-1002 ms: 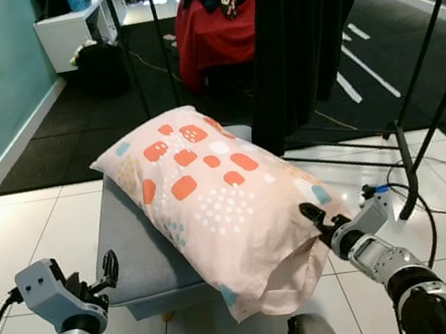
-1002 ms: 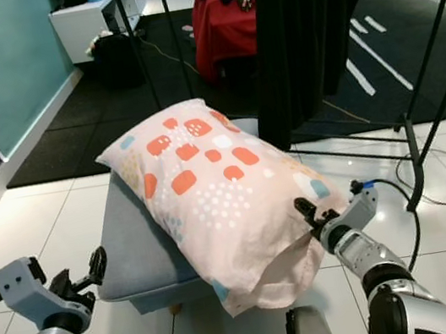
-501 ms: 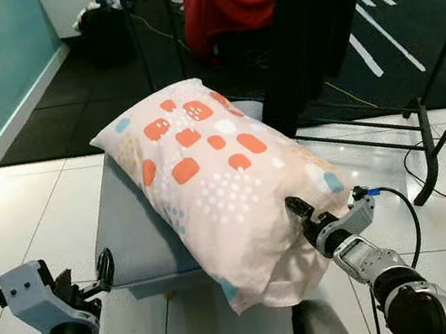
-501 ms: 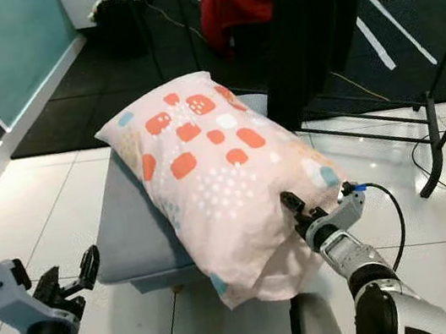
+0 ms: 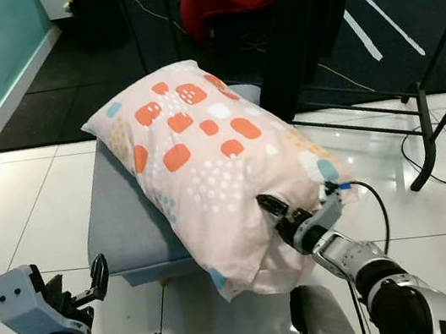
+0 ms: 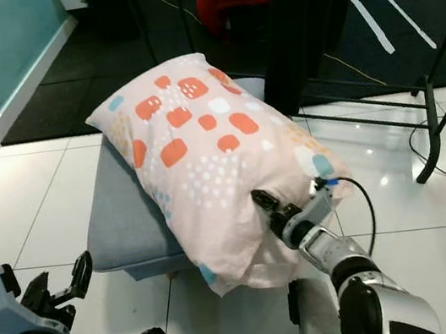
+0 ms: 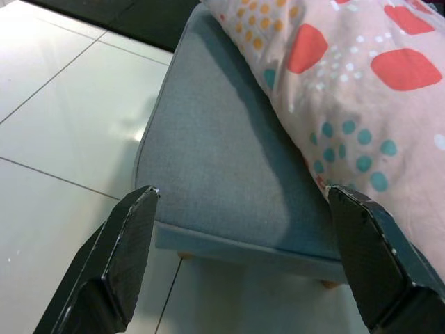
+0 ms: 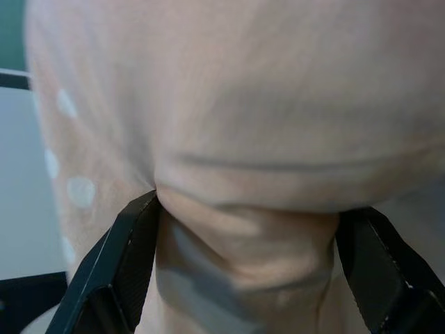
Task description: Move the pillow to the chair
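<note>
Well, the left gripper hangs low over the white tiled floor just short of the near left corner of the grey stool, its two black fingers spread wide with nothing between them; its wrist camera looks across the stool's seat to the pillow's edge. The pillow, pink with orange and teal marks, lies slantwise across the stool, its near end overhanging the front edge. To the right, the right gripper is pushed into that near end, fingers apart with a bulge of pillowcase pressed between them; they do not look clamped on it yet.

Judging by this, the step in hand is taking hold of the pillow. To do it well, the right fingers should pinch a deep fold of cloth, not just the loose skin, and the left gripper should come in under the overhanging side so the soft, floppy bulk is carried by both arms and does not sag or slip
</note>
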### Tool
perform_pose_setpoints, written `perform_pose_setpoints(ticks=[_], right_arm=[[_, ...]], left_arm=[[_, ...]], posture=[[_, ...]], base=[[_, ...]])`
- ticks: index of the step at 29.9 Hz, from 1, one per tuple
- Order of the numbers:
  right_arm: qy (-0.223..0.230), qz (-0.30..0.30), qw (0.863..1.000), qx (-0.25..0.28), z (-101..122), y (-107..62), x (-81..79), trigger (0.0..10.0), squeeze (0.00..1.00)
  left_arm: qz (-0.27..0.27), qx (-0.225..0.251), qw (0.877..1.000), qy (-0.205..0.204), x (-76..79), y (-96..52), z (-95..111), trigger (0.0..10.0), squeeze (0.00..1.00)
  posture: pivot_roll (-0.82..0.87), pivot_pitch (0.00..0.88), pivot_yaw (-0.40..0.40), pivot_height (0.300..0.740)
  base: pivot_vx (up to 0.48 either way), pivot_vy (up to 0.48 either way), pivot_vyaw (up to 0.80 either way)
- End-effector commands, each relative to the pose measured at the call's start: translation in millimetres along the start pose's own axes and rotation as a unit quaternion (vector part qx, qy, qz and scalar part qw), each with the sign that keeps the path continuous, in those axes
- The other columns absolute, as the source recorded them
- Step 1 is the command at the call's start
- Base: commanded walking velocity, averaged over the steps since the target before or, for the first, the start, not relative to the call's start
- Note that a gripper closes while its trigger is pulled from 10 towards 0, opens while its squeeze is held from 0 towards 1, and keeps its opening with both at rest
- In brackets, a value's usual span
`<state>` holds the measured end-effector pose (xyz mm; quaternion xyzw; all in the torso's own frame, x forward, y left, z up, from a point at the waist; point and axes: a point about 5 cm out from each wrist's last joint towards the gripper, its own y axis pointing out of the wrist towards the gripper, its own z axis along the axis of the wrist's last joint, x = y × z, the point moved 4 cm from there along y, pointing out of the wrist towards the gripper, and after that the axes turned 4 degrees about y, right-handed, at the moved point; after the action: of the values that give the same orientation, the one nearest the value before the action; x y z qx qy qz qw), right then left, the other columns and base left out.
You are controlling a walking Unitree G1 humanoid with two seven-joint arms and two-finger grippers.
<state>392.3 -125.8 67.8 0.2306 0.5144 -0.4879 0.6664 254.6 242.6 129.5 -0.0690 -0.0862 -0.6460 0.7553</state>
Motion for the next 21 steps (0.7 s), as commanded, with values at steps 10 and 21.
perform_pose_setpoints(ticks=[10, 21], right_arm=[[-0.017, 0.013, 0.999, 0.036, 19.6, 11.0, -25.6, 10.0, 0.0], [-0.052, 0.103, 0.99, 0.081, 58.0, 13.8, -74.9, 0.0, 0.0]], left_arm=[[-0.003, -0.016, 1.0, 0.01, -2.7, -9.6, -0.9, 10.0, 0.0], [-0.025, -0.025, 0.999, 0.013, 7.5, -11.9, -2.1, 10.0, 0.0]], posture=[[0.03, 0.311, 0.028, 0.44], [0.04, 0.312, 0.025, 0.44]], base=[[0.0, 0.0, 0.0], [0.0, 0.0, 0.0]])
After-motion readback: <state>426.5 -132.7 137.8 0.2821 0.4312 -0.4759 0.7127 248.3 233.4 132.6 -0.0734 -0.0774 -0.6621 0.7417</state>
